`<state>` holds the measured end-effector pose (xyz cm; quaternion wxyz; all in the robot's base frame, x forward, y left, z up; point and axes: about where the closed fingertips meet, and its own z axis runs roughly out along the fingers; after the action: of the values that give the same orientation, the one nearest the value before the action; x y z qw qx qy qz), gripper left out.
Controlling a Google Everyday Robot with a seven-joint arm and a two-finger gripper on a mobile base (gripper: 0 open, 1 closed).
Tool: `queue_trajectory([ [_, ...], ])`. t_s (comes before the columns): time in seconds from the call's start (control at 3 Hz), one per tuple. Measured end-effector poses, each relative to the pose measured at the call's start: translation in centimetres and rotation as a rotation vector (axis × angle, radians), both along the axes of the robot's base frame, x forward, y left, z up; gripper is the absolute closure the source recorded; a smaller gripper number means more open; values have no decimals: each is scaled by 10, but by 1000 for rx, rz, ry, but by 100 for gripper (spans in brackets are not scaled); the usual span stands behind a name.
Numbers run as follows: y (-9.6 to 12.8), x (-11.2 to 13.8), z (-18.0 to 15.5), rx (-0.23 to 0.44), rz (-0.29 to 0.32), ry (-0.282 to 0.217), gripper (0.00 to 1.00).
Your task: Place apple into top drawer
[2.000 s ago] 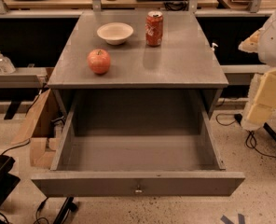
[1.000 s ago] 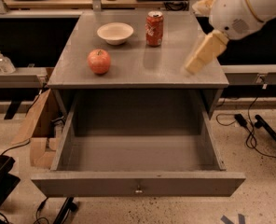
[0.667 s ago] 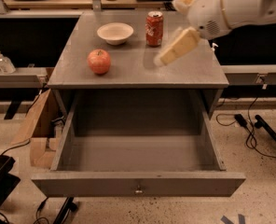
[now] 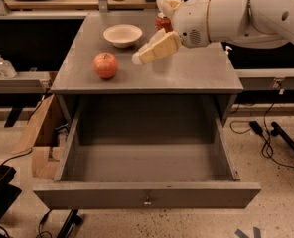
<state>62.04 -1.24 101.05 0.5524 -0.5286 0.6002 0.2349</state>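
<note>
**Over the cabinet top, fingers spread, apple to my left**

My gripper point(image 4: 149, 31) hangs above the middle of the grey cabinet top point(image 4: 196, 73), reaching in from the right. My two tan fingers point(image 4: 157, 48) are spread well apart and hold nothing. The lower one slants down toward the surface, the upper one sits high by the red can point(image 4: 162, 21), which it partly hides.

The apple point(image 4: 105, 65) rests on the cabinet top, near its front-left edge and apart from my lower fingertip. Behind it stands a white bowl point(image 4: 122, 34), upright, just beside my gripper.

Below the top, the top drawer point(image 4: 147, 195) is pulled out wide toward the camera, its grey floor in plain view and a small latch at the centre of its front panel.
</note>
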Motion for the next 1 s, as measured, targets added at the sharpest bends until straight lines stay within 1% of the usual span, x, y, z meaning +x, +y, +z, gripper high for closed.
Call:
queue_trajectory([
  [0.33, 6, 7, -13, -1, 6, 20, 0],
  [0.67, 24, 34, -58, 11, 17, 86, 0],
  [1.0, 59, 72, -115, 41, 49, 168, 0],
])
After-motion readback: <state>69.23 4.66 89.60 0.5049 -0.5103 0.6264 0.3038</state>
